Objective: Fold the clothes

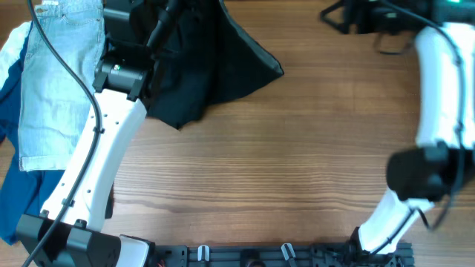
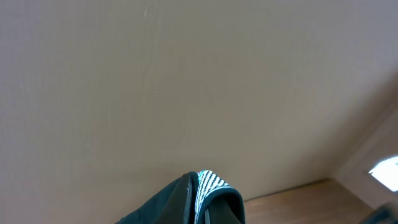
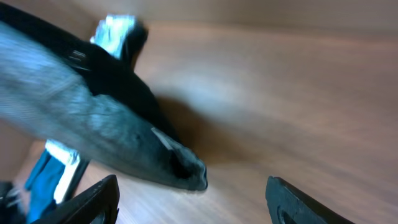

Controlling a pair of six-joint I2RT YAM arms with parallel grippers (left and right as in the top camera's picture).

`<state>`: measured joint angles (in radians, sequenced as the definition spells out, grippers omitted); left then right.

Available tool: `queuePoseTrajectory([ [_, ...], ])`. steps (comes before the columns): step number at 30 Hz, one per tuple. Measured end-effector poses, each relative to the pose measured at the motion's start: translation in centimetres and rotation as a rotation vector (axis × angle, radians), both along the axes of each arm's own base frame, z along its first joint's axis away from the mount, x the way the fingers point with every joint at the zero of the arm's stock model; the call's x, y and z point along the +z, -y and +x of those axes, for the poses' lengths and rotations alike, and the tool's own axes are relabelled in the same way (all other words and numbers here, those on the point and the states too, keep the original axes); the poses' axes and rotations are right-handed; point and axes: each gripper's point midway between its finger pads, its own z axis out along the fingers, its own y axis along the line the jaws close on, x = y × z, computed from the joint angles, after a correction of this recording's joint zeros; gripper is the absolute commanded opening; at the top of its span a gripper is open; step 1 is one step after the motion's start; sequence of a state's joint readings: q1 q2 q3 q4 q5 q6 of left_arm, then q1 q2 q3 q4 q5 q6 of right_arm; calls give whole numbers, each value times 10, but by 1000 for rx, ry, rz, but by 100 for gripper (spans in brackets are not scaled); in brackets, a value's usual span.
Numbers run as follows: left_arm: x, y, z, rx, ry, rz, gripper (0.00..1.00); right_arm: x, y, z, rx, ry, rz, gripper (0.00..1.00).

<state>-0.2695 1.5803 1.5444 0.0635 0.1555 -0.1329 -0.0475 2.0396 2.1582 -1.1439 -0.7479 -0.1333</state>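
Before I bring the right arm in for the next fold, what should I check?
1. Hold: the left gripper has the black shorts; fabric wraps its pad. Ok.
2. The right gripper is open and empty. Ok.
3. The shorts lie flat on the table. Not ok: they are bunched and partly lifted.
4. A free tip of fabric is within reach. Ok: one hangs just ahead of the right fingers.
5. The denim shorts lie apart from the black shorts. Cannot tell: the left arm covers the gap.
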Motion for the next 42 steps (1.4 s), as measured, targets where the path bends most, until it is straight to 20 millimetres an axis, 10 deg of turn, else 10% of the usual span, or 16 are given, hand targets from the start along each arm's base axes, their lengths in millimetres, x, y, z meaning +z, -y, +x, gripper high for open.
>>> queuePoseTrajectory([
  [3,-6,0,0,0,-25,7,4,-68,-44,1,68,-205,49,75],
  [8,-16,0,0,0,-64,18,4,-100,-91,-11,121,-332,74,76],
  [15,-22,0,0,0,-86,24,4,-113,-88,-28,76,-449,13,79],
  [22,-23,0,0,0,-91,26,4,-186,-77,-27,-2,-500,-46,81],
  [25,-24,0,0,0,-93,26,4,-201,-80,-33,-2,-516,-48,66],
  [28,-24,0,0,0,-95,27,4,-216,-104,-40,35,-498,-51,4],
  [32,-32,-2,0,14,-125,35,4,-221,-129,-44,48,-484,-50,4],
  [38,-62,-21,1,92,-243,73,4,-214,-43,-8,-153,-503,-4,4],
  [42,-78,-27,-1,88,-308,88,4,-156,33,18,-278,-403,43,4],
])
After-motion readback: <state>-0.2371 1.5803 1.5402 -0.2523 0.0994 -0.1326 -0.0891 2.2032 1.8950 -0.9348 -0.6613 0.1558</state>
